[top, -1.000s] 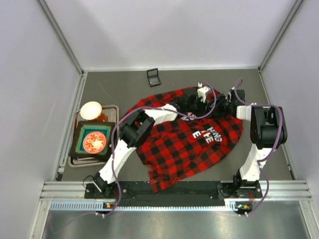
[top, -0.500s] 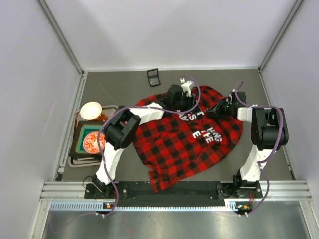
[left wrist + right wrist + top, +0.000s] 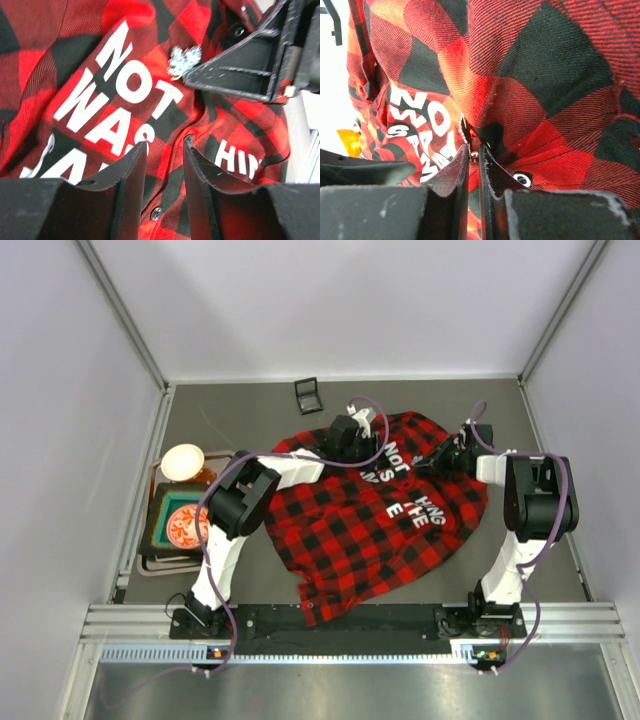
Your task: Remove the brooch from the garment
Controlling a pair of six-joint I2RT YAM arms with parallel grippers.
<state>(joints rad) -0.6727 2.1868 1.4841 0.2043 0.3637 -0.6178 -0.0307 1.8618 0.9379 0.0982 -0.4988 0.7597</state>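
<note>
Brooch (image 3: 184, 62) pinned by NOT print (image 3: 134, 80) on floppy plaid shirt (image 3: 75, 45) is tiny, light, prob. fragile, so take its rim; my R gripper (image 3: 473, 148) is nearly pressed together there, hold unclear, L gripper (image 3: 165, 150) spread, empty.

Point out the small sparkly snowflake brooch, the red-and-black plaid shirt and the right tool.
Small sparkly snowflake brooch (image 3: 184, 62): left wrist view, its centre.
Red-and-black plaid shirt (image 3: 350, 530): top external view, plaid below lettering.
Right tool (image 3: 473, 150): right wrist view, between fingertips.

We see bare shirt (image 3: 60, 60) between the left gripper (image 3: 164, 149) and the brooch (image 3: 185, 62), a free path. The right gripper (image 3: 473, 149), pinched at the brooch's edge, blocks its far side.
</note>
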